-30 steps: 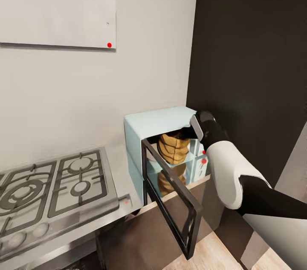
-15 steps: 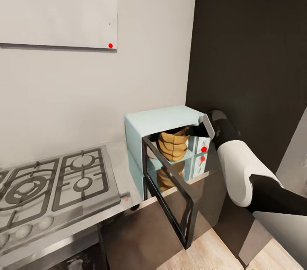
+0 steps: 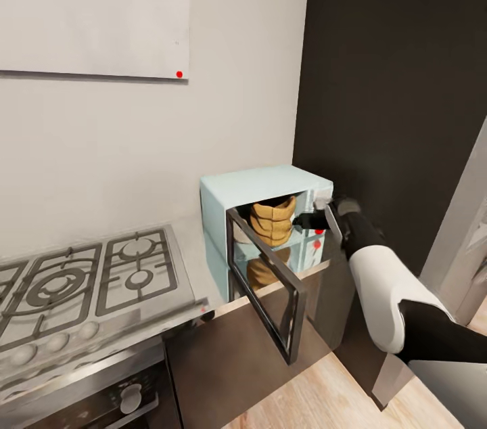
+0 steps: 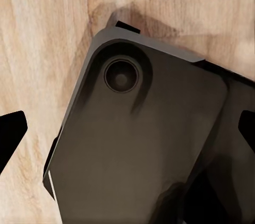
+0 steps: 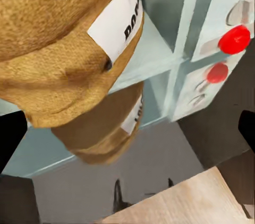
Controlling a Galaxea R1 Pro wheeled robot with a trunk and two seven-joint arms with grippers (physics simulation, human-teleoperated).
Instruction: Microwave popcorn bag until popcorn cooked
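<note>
The right pincer (image 3: 312,220) has backed out of the microwave (image 3: 265,226), wide and empty. The popcorn bag (image 3: 272,220) now sits inside it, so shutting the door (image 3: 262,283) likely comes next.

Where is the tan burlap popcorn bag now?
In the head view, the tan burlap popcorn bag sits inside the open mint-blue microwave, just left of the right pincer.

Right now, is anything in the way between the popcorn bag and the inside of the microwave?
Nothing visible blocks it. The popcorn bag already sits inside the microwave; its door hangs wide open toward the room. The right gripper is beside the bag at the opening.
</note>
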